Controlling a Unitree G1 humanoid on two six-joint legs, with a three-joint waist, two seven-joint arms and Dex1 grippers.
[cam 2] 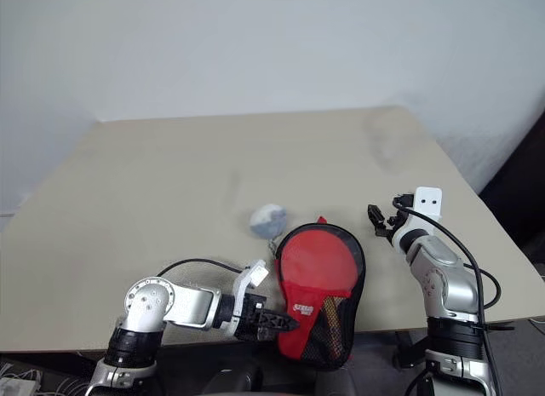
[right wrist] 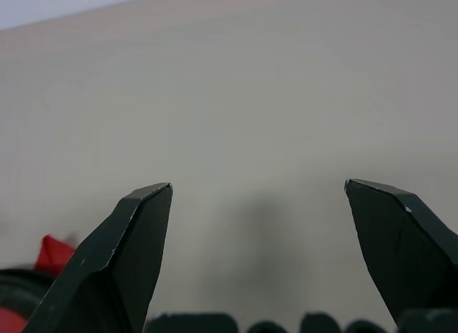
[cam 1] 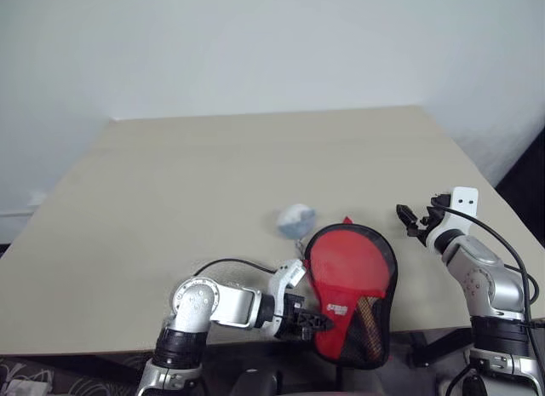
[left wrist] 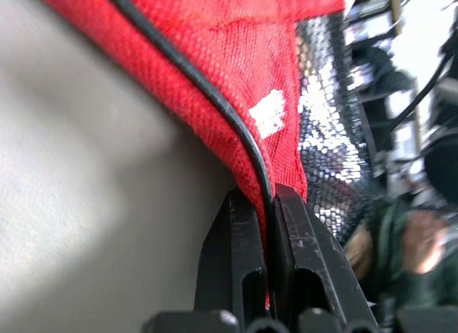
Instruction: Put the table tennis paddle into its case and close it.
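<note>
Nearest, at the table's (cam 1: 170, 183) front edge, the case (cam 1: 351, 285) lies partly overhanging, its red half raised and its mesh end past the edge. Left gripper (cam 1: 317, 323) is clamped on the case's black-edged rim. Right gripper (cam 1: 410, 219) hangs spread wide over bare table near the right edge. Small whitish lump (cam 1: 295, 219) sits just behind the case

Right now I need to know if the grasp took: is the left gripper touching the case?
Touching. The left wrist view shows the left gripper pinched shut on the case, its black-piped red edge caught between both fingers.
</note>
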